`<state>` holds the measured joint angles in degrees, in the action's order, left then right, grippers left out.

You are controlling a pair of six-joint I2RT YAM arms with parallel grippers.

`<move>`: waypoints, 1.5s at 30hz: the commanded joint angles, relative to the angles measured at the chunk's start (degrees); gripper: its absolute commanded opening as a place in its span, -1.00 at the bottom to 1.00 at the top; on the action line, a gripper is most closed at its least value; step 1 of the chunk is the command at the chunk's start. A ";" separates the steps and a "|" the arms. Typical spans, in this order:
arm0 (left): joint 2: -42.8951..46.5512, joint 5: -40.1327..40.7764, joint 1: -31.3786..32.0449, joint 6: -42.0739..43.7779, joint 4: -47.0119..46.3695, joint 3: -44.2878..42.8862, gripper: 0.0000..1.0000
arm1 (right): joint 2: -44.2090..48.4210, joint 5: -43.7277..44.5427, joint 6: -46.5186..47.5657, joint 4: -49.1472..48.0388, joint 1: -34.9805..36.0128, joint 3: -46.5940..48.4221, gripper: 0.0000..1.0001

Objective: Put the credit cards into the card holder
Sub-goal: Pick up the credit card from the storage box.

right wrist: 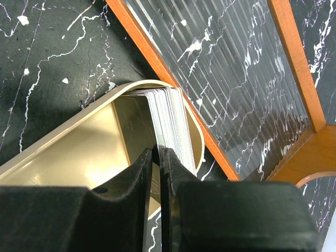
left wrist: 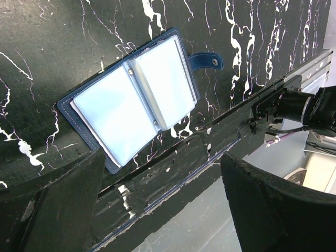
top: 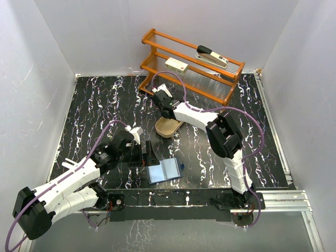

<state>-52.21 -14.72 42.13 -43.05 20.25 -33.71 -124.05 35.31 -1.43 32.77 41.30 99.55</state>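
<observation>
Cards (right wrist: 169, 116) edgewise at tray (right wrist: 79, 157) rim

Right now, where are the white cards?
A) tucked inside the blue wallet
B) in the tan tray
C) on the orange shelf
B: the credit cards stand bunched on edge at one end of the tan tray, while the card holder lies open on the table elsewhere.
</observation>
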 commanded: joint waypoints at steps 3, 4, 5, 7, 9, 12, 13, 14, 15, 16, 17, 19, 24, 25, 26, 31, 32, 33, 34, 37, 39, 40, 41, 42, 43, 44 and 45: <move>0.60 -1.62 -0.01 0.00 -0.03 0.08 0.80 | 4.27 1.56 1.41 -1.60 -0.66 2.03 -0.87; 0.61 -1.69 0.03 -0.06 -0.11 0.15 0.80 | 4.41 1.53 1.43 -1.65 -0.62 1.93 -0.87; 0.68 -1.76 0.05 -0.21 -0.12 0.14 0.80 | 4.50 1.44 1.50 -1.78 -0.62 1.80 -0.87; 0.78 -1.97 0.06 -0.27 -0.19 0.31 0.80 | 4.60 1.17 1.71 -1.83 -0.65 1.64 -0.87; 0.95 -2.06 0.07 -0.52 -0.21 0.43 0.80 | 4.69 0.55 1.80 -2.20 -0.62 1.22 -0.87; 1.17 -2.15 0.04 -0.79 -0.13 0.51 0.80 | 4.77 -0.32 1.65 -2.28 -0.65 0.89 -0.88; 1.30 -2.15 0.06 -0.85 -0.14 0.49 0.80 | 4.89 -0.50 1.58 -2.23 -0.62 0.78 -0.88; 1.34 -2.15 0.10 -0.89 -0.13 0.54 0.80 | 5.01 -0.66 1.57 -2.23 -0.62 0.75 -0.88; 1.41 -2.15 0.06 -0.96 -0.19 0.57 0.80 | 5.18 -0.70 1.64 -2.22 -0.65 0.74 -0.88; 1.33 -2.15 0.10 -0.98 -0.21 0.58 0.80 | 5.34 -0.74 1.78 -2.32 -0.72 0.69 -0.88; 1.26 -2.23 0.07 -0.99 -0.25 0.58 0.80 | 5.43 -0.69 2.08 -2.43 -0.69 0.73 -0.88; 1.02 -2.62 0.07 -1.06 -0.43 0.58 0.80 | 5.55 -1.17 2.36 -2.21 -0.74 0.88 -0.92; 0.60 -3.20 0.07 -1.74 -1.04 0.76 0.79 | 6.45 -4.67 1.12 -1.02 -0.67 0.78 -1.00; 0.63 -3.10 0.06 -1.89 -0.94 0.59 0.79 | 6.77 -5.00 1.02 -1.04 -0.70 0.48 -1.00; 0.75 -2.98 0.04 -2.07 -0.73 0.48 0.79 | 6.99 -5.12 1.09 -0.99 -0.66 0.38 -1.00; 1.08 -3.53 0.10 -3.21 -1.42 0.83 0.79 | 8.59 -6.45 1.36 0.59 -0.72 0.62 -1.00; 1.07 -3.48 0.05 -3.45 -1.33 0.71 0.79 | 9.17 -7.18 1.16 0.85 -0.70 0.58 -1.00; 1.13 -3.35 0.04 -3.73 -1.09 0.53 0.78 | 9.81 -7.82 0.79 1.19 -0.62 0.44 -1.00; 1.25 -3.18 0.01 -4.11 -0.94 0.42 0.78 | 10.70 -8.65 0.24 1.82 -0.61 0.45 -1.00; 2.56 -1.90 0.00 -6.56 -0.69 0.61 0.77 | 13.23 -11.99 -2.18 3.71 -0.67 -0.06 -1.00; 3.77 -0.99 0.01 -8.97 -0.77 1.12 0.77 | 15.56 -15.09 -4.02 3.89 -0.61 -1.60 -1.00; 4.12 -0.90 0.05 -9.98 -1.19 1.52 0.77 | 16.98 -16.51 -5.20 3.95 -0.65 -2.50 -1.00; 4.47 -0.92 0.05 -10.97 -1.60 1.74 0.76 | 18.45 -18.47 -6.41 3.93 -0.62 -3.67 -1.00; 4.67 -0.92 0.06 -11.98 -1.91 1.99 0.75 | 19.99 -19.41 -7.93 3.81 -0.59 -4.99 -1.00; 4.92 -0.61 0.06 -12.82 -1.85 2.06 0.72 | 21.71 -21.34 -9.56 3.53 -0.57 -6.37 -1.00; 5.23 -0.15 0.06 -13.65 -1.55 2.15 0.70 | 23.39 -22.39 -11.21 3.23 -0.63 -7.90 -1.00; 5.46 0.21 -0.01 -14.35 -1.32 2.28 0.67 | 25.67 -24.42 -12.93 2.73 -0.61 -9.54 -1.00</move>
<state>-48.27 -15.51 42.13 -52.77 18.81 -32.12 -106.52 18.48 -6.92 36.62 41.08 94.15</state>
